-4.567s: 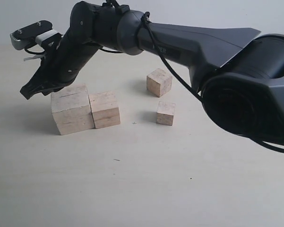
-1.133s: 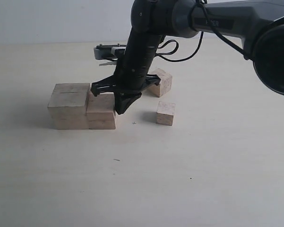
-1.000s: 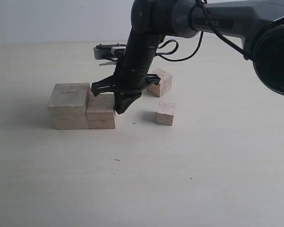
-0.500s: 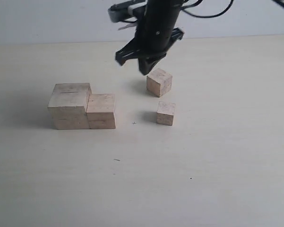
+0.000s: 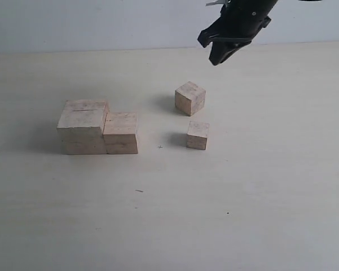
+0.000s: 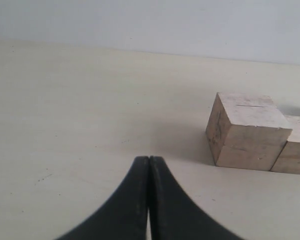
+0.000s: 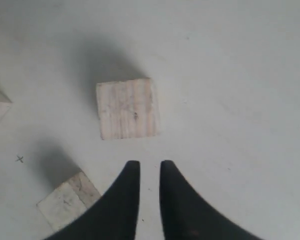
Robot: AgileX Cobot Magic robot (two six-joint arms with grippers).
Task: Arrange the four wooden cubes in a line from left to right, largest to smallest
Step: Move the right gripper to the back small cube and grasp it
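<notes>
Four pale wooden cubes lie on the table. The largest cube (image 5: 82,125) (image 6: 247,131), with a thin dark crack line, stands at the left, touching the second cube (image 5: 121,132) (image 6: 295,145) on its right. The third cube (image 5: 190,98) (image 7: 127,109) sits apart, farther back and turned at an angle. The smallest cube (image 5: 198,135) (image 7: 67,200) rests just in front of it. My right gripper (image 5: 210,51) (image 7: 150,164) hangs above and to the right of the third cube, slightly open and empty. My left gripper (image 6: 149,159) is shut on nothing, well above the table some way from the largest cube, and outside the exterior view.
A light beige tabletop (image 5: 242,197) runs back to a pale wall (image 5: 73,22). A small dark cross mark (image 5: 160,147) lies between the second and the smallest cube.
My right gripper has lifted away from the second cube and swung up and to the right, to the top of the exterior view. The cubes have not moved in the last second.
</notes>
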